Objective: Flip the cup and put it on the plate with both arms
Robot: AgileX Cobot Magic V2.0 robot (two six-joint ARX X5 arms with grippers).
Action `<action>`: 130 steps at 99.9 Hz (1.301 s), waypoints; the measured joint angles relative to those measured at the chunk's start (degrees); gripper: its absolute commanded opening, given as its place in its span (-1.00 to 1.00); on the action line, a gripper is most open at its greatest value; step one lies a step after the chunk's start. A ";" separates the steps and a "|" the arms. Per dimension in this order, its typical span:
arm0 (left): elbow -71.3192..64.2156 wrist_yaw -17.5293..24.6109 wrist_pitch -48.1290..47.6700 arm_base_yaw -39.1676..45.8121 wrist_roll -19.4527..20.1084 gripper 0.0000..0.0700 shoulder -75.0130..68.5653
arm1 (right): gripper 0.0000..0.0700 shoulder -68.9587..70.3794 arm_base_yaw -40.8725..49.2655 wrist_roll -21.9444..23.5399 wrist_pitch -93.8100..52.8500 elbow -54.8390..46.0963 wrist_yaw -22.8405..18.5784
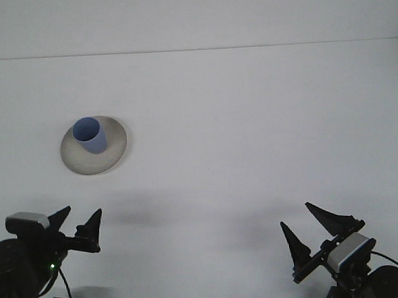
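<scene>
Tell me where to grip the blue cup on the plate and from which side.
Grip the blue cup across its side wall just below the rim, coming from above or the near left. It stands mouth-up on the plate, walls exposed all round; the left gripper is nearest.

Blue cup (90,135) stands upright, mouth up, on the plate (112,161) at table (251,119) left. Left claw (76,228) and right claw (311,231): fingers spread, near the front edge, well apart from the plate.

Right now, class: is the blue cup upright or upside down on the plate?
Upright: the blue cup stands on the plate with its open rim facing up.
</scene>
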 measured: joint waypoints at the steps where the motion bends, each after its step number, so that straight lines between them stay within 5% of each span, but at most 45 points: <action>1: -0.63 0.00 0.04 0.00 -0.28 0.51 -0.66 | 0.40 0.00 0.00 0.00 0.02 0.00 0.00; 6: -3.37 0.00 0.52 -0.02 -1.51 0.36 -3.82 | 0.36 0.00 0.00 0.00 0.02 0.00 0.00; 11: -5.33 0.02 1.09 -0.02 -2.40 0.00 -6.38 | 0.17 0.00 0.00 0.00 0.02 0.00 0.00; 20: -6.86 0.00 1.31 -0.02 -3.04 -1.00 -9.38 | -0.76 0.00 0.00 0.02 0.02 0.00 0.00; 22: -6.91 0.02 1.31 -0.02 -3.10 -0.98 -9.81 | -1.00 0.00 0.00 0.02 0.00 0.00 0.00; 112: -6.91 0.02 2.14 0.00 -3.82 -0.96 -11.23 | -0.99 0.00 0.00 0.00 -0.57 0.00 0.00; 130: -10.54 -3.43 9.05 0.83 2.69 -0.96 -13.68 | -0.99 0.00 0.00 0.00 -0.57 0.00 0.00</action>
